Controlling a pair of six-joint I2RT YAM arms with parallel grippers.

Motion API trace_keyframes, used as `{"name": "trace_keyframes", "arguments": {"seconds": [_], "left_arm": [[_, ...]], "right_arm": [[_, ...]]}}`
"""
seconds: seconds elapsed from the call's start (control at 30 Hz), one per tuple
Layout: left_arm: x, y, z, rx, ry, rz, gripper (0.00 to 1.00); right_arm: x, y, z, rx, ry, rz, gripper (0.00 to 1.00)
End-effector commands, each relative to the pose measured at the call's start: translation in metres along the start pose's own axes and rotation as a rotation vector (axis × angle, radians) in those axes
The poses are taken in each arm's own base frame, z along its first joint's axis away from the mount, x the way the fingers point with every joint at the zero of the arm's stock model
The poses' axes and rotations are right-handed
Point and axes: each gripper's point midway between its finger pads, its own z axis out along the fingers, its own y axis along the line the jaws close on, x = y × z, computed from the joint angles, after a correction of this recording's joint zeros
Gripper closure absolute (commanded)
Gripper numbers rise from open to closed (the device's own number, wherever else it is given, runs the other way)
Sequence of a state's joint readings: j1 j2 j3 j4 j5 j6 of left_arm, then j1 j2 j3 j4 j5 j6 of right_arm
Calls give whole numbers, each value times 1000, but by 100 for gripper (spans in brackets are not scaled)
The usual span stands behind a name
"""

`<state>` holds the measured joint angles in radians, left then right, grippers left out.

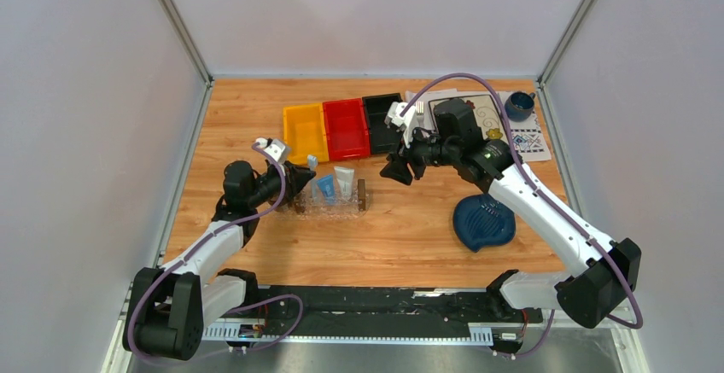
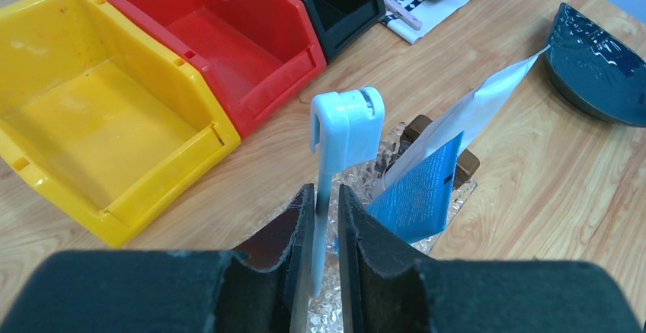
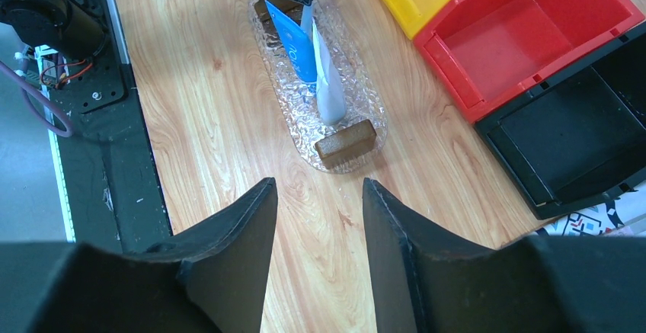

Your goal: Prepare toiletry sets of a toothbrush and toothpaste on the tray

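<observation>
Toothbrush (image 1: 312, 160) may tip off the tray (image 1: 343, 210) when let go.
Top view: it sticks out of the left gripper (image 1: 300, 183) at the tray's left end, beside the tubes (image 1: 326, 189). Left wrist: jaws slightly parted, a gap beside the handle, so I think it can topple outward. Right wrist: right gripper (image 3: 316, 196) gapes empty, well apart.

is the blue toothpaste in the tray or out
In. The right wrist view shows the blue toothpaste resting inside the tray, beside the white toothpaste.
</observation>
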<state>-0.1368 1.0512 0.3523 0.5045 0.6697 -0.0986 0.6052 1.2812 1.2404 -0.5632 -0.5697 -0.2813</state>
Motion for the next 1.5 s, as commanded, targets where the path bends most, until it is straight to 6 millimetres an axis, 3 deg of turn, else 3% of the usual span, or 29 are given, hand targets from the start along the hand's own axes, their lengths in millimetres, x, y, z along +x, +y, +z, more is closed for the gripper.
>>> {"name": "trace_keyframes", "arguments": {"seconds": [0.0, 0.63, 0.97, 1.47], "left_arm": [[-23, 0, 3, 15, -46, 43, 75], [-29, 5, -4, -16, -50, 59, 48], [-35, 5, -15, -2, -62, 79, 47], [-37, -26, -38, 109, -16, 195, 47]], "right_arm": [[-16, 2, -7, 2, -60, -38, 51], [-16, 2, -6, -5, -56, -37, 51], [-16, 3, -7, -5, -58, -45, 50], [-15, 6, -5, -30, -59, -56, 50]]}}
